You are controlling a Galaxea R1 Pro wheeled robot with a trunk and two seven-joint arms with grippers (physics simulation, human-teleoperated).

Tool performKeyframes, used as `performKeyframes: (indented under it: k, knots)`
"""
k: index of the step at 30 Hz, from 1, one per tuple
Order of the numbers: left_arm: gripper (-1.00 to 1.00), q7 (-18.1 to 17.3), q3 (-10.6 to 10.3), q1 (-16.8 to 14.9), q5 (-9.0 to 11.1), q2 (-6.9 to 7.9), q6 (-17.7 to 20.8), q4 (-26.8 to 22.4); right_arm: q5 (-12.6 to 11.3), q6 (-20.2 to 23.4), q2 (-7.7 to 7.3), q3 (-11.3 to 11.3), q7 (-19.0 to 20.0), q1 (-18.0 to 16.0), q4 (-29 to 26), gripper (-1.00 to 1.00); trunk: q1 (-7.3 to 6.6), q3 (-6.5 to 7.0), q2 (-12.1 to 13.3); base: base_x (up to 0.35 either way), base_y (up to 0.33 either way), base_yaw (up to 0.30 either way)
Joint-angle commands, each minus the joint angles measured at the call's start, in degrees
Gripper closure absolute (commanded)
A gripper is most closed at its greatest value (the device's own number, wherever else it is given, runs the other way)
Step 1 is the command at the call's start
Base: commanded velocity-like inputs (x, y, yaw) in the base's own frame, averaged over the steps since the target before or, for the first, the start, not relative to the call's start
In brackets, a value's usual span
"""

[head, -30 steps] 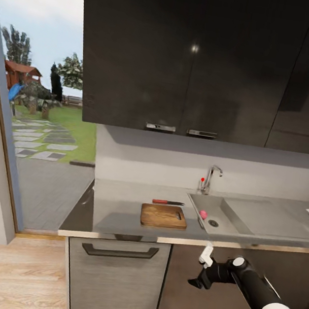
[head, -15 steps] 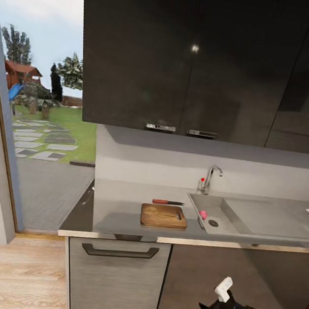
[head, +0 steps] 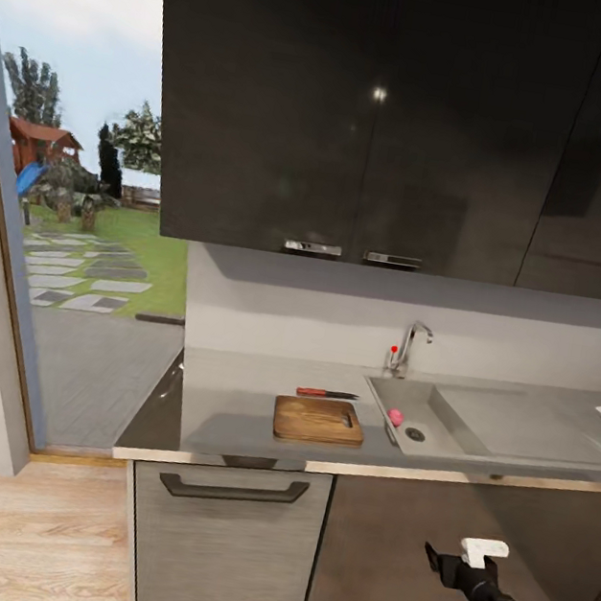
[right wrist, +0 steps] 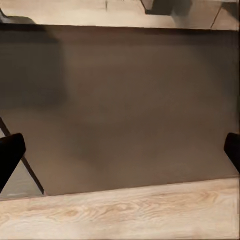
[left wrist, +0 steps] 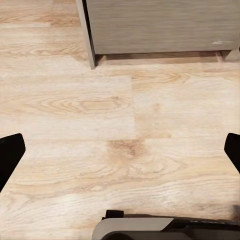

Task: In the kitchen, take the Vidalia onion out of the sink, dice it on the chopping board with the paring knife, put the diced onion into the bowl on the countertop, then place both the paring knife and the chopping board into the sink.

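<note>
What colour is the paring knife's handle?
Red, with a dark grey blade; the paring knife shows best in the head view.

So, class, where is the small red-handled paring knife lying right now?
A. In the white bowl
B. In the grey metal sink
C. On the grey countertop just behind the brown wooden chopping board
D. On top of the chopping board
C: the red-handled paring knife lies flat on the grey countertop, just behind the brown wooden chopping board.
</note>
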Motion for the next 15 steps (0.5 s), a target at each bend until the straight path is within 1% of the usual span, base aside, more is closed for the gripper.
performKeyframes:
  k: [1,2,3,7,15]
  knots:
    - [-1.0,-0.04,-0.02,0.03,0.24,-0.05,-0.06,0.01,-2.13,-0.1,0.02,0.38,-0.17,-0.01,0.07,-1.0,0.02,0.01,-0.03,0.0,0.0,-0.118]
    - [-1.0,-0.04,-0.02,0.03,0.24,-0.23,-0.06,0.16,-3.64,-0.06,0.08,0.4,-0.51,-0.01,0.07,-1.0,0.02,0.05,-0.03,0.0,-0.114,-0.22]
    - [-1.0,-0.04,-0.02,0.03,0.24,-0.34,-0.06,0.2,-3.91,-0.04,0.09,0.4,-0.57,-0.01,0.07,-1.0,0.02,0.09,-0.03,0.0,-0.184,-0.238]
    - [-1.0,-0.04,-0.02,0.03,0.24,-0.55,-0.05,0.26,-4.26,0.0,0.1,0.41,-0.65,-0.01,0.07,-1.0,0.02,0.26,-0.03,0.0,-0.246,-0.254]
    - [-1.0,-0.04,-0.01,0.03,0.24,-0.62,-0.05,0.31,-4.38,0.06,0.13,0.41,-0.68,0.01,0.07,-1.0,0.02,0.6,-0.03,0.0,-0.297,-0.268]
